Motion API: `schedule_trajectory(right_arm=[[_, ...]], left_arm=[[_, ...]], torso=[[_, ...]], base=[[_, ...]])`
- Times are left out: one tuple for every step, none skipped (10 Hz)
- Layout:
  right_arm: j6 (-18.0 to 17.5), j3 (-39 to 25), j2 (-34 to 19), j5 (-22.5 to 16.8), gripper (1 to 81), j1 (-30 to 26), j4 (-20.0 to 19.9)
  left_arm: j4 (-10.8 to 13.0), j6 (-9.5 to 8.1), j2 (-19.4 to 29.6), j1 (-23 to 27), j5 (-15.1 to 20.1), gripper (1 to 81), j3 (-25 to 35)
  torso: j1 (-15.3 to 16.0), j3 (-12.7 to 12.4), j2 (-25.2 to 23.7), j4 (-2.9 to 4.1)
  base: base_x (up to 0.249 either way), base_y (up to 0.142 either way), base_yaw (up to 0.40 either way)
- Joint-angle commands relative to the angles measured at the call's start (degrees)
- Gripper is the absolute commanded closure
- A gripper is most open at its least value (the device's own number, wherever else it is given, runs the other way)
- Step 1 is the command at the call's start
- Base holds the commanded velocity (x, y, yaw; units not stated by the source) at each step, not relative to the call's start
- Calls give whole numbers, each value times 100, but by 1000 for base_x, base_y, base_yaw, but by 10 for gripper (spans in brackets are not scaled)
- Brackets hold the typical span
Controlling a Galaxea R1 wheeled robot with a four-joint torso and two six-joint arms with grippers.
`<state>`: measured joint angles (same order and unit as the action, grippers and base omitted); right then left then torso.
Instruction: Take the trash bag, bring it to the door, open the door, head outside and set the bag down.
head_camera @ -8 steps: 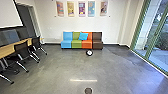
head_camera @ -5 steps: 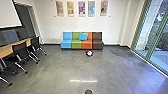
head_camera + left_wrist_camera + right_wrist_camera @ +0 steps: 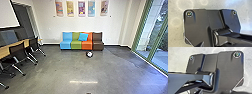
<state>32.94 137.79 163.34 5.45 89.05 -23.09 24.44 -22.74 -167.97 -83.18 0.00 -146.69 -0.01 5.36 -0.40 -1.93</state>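
While the head view takes in a whole room, the wrist views look closely at pale floor around the robot's own plate. Largest is the grey floor, running to a white wall. On the right stands green-framed glass with paving outside; on the left, a white screen hangs above a wooden tabletop. A sofa in blue, green, orange and brown sections stands near the far wall, and dark chairs with shiny legs line the tabletop. The left wrist view shows what the head view does not: a wide dark plate with round corner fittings, and a jointed bar over it. The right wrist view shows the plate and a bar too. Smaller, back in the head view, are five coloured prints on the wall, then a strip of light on the floor, a tilted blue cushion on the sofa, and a black-and-white ball on the floor in front of it. Whether either end effector is released, clenched or grasping something, I cannot tell, nor where the trash bag is.
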Motion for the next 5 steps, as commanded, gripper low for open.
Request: schedule_trajectory(right_arm=[[11,-87,-27,-387,10,-208,-3],[11,-87,-27,-387,10,-181,-11],[11,-70,-27,-387,10,-172,-3],[11,-60,-27,-387,10,-164,-3],[11,-60,-27,-387,10,-164,-3]], left_arm=[[52,15,9,271,264,10,35],[52,15,0,271,264,10,35],[52,15,-8,271,264,10,35],[52,15,-9,271,264,10,44],[52,15,-9,271,264,10,44]], torso=[[1,0,0,0],[1,0,0,0],[1,0,0,0],[1,0,0,0],[1,0,0,0]], base=[[166,0,0],[166,0,0],[166,0,0],[166,0,0],[165,0,0]])
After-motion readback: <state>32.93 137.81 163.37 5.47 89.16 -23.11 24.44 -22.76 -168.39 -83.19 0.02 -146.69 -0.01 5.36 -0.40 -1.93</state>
